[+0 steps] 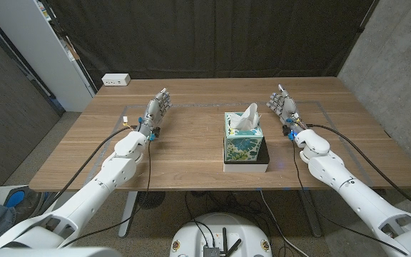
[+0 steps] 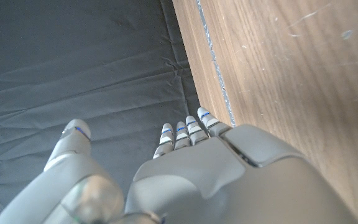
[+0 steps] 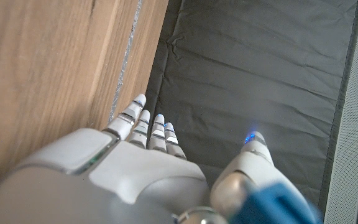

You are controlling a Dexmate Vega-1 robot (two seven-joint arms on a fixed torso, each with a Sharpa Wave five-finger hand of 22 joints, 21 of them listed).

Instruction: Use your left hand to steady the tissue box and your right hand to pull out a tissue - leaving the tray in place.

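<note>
Held above the wooden table [image 1: 191,160] at the left side, the left hand [image 1: 158,107] holds nothing, its fingers [image 2: 191,130] straight and a little apart. Near the middle of the table is the tissue box [image 1: 243,138] with a flower pattern, on a white tray [image 1: 246,168], and a white tissue [image 1: 247,118] sticks up from its top. On the right side, well apart from the box, the right hand [image 1: 283,104] is also open and holds nothing.

Both arms are extended forward from the near corners. The left hand [image 1: 158,106] is held empty with fingers [image 2: 188,132] straight and close together, thumb apart. The right hand [image 1: 282,104] is posed likewise, held above the table.
</note>
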